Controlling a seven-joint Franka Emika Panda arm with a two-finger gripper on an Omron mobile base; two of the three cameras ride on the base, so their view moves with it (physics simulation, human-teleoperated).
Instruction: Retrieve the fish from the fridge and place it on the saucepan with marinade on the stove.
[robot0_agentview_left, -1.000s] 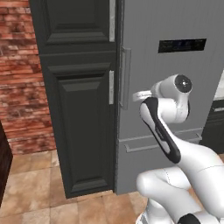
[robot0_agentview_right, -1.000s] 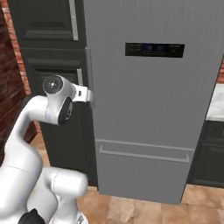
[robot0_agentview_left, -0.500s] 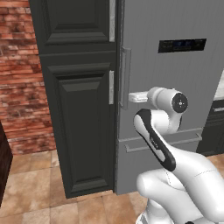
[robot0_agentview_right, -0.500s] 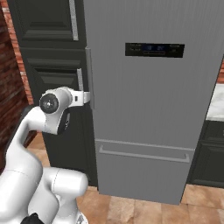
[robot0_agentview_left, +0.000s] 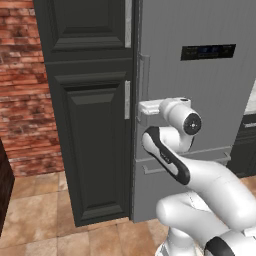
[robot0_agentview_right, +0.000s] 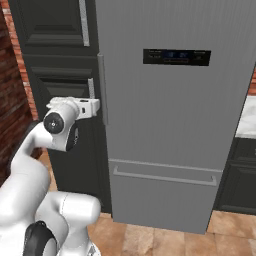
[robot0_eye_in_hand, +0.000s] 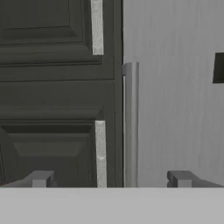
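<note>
Now at the closed fridge (robot0_agentview_right: 170, 115).
Gripper (robot0_eye_in_hand: 111, 179) spread wide and holding nothing, fingertips (robot0_eye_in_hand: 40, 179) still short of the fridge's vertical handle (robot0_eye_in_hand: 130, 124), beside the dark cabinet (robot0_agentview_left: 90, 115); fish hidden.

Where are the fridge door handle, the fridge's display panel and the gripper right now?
fridge door handle (robot0_eye_in_hand: 131, 124), hand view, middle of the vertical bar.
display panel (robot0_agentview_right: 176, 56), right base view, centre of the dark strip.
gripper (robot0_eye_in_hand: 111, 179), hand view, midway between the open fingertips.
</note>
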